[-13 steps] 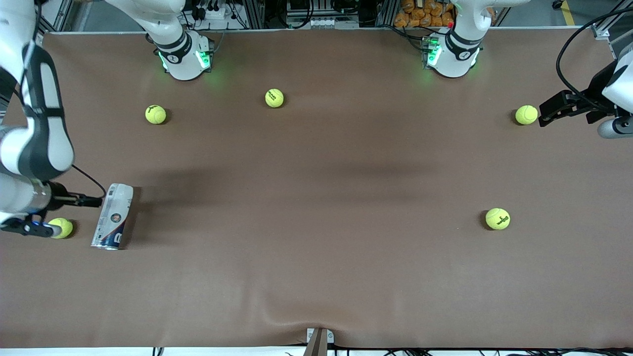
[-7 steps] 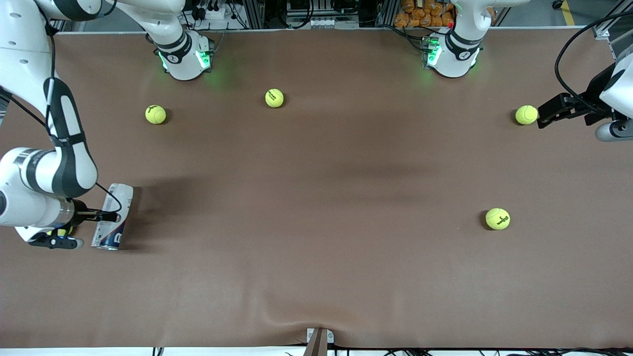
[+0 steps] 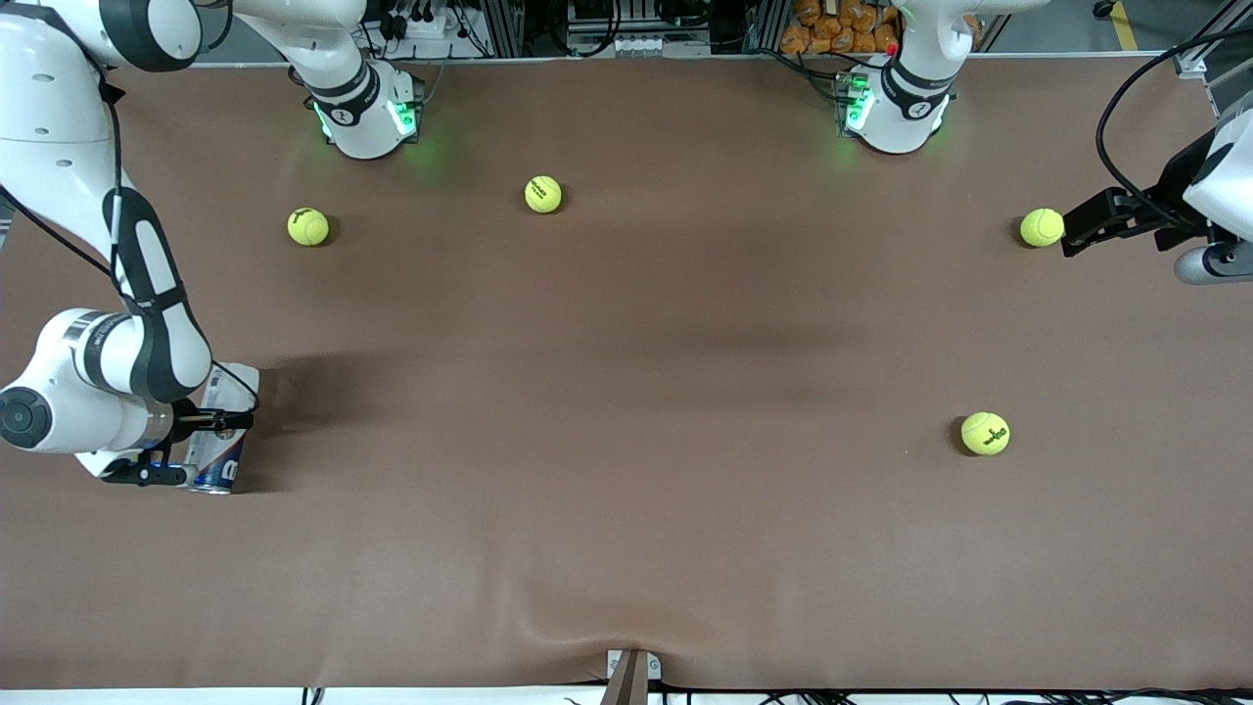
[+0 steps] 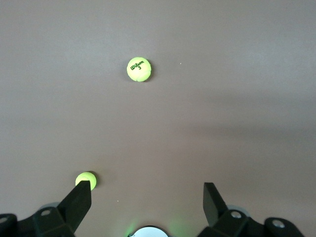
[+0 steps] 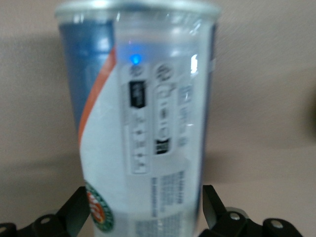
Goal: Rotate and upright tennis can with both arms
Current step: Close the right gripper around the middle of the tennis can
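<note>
While the slim clear-plastic tennis can point(image 3: 223, 431) with its white and navy label lies flat near the right arm's end of the brown table point(image 3: 626, 548), the right gripper point(image 5: 144, 210) has come down from beside it to straddle it, fingers open, not yet clamped. The left gripper point(image 4: 147, 195) waits, open, over a yellow-green tennis ball point(image 3: 1041, 227).

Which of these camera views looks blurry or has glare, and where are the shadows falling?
Right wrist view: the tennis can fills the frame, soft and out of focus, with a blue light reflection and white glare on its plastic. Left wrist view: sharp, evenly lit, a tennis ball casting little shadow. Front view: broad soft arm shadows on the table, darkest beside the can.
</note>
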Available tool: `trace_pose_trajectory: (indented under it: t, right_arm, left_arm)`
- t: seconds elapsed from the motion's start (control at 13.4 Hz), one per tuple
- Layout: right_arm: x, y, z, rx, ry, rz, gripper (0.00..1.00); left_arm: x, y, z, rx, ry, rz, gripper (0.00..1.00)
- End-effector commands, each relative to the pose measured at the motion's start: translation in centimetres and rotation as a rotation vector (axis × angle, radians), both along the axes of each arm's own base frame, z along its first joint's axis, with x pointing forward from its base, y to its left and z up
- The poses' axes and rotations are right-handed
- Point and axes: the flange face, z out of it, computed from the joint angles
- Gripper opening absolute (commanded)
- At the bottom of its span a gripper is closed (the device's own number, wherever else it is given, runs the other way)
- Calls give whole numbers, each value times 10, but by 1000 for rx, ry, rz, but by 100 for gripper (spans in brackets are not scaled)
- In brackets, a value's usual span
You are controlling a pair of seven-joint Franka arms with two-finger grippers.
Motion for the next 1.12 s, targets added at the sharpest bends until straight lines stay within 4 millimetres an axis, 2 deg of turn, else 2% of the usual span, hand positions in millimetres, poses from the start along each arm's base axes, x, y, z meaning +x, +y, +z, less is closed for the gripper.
trace_pose_trajectory:
  t: [0.0, 0.3, 0.37, 0.45, 0.52, 0.67, 0.89, 0.97, 1.04]
  right_arm:
    - [-6, 3, -1, 43, -6, -9, 100]
    - [-7, 2, -3, 44, -3, -10, 100]
    - [-6, 2, -3, 44, -5, -10, 89]
    - [-5, 1, -2, 44, -9, -12, 72]
    - [-4, 2, 0, 45, -13, -12, 65]
    - [0, 8, 11, 43, -29, 10, 64]
    - [11, 12, 47, 49, -88, 117, 67]
    - [14, 10, 64, 55, -114, 192, 67]
    - [16, 10, 73, 64, -129, 271, 67]
  left_arm:
    - [0, 0, 3, 12, -11, -10, 100]
    - [0, 2, 2, 12, -10, -7, 100]
    - [0, 3, 2, 11, -10, -5, 100]
    - [0, 3, 2, 11, -8, -5, 100]
    - [0, 2, 2, 11, -10, -7, 100]
    - [0, 1, 2, 12, -10, -8, 100]
    - [-1, 2, 3, 11, -10, -7, 100]
    - [-1, 2, 4, 11, -11, -7, 100]
    - [-1, 2, 3, 11, -10, -7, 100]
